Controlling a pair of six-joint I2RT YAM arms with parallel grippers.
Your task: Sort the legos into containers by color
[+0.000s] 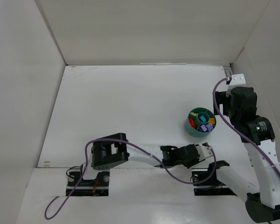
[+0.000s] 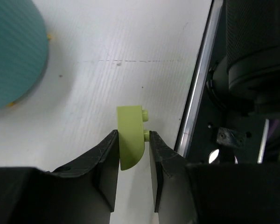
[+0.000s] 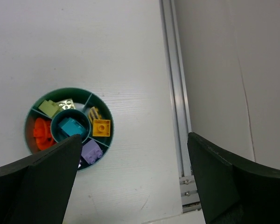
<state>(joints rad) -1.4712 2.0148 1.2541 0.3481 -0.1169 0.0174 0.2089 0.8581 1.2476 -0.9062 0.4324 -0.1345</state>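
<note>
My left gripper (image 2: 133,136) is shut on a pale green lego (image 2: 129,135) with a rounded side, held low over the white table next to the right arm's base. In the top view this gripper (image 1: 209,150) is just in front of the round teal bowl (image 1: 201,122). The bowl's outer wall (image 2: 14,51) shows at the upper left of the left wrist view. My right gripper (image 3: 133,137) is open and empty, high above and to the right of the bowl (image 3: 69,93). The bowl holds pale green (image 3: 49,108), orange-red (image 3: 41,133), teal (image 3: 70,127), yellow (image 3: 101,127) and purple (image 3: 91,150) legos in separate compartments.
An aluminium rail (image 3: 175,93) runs along the table's right edge by the white side wall. The right arm's dark base (image 2: 256,70) stands close to the right of the left gripper. White walls enclose the table on the left, back and right.
</note>
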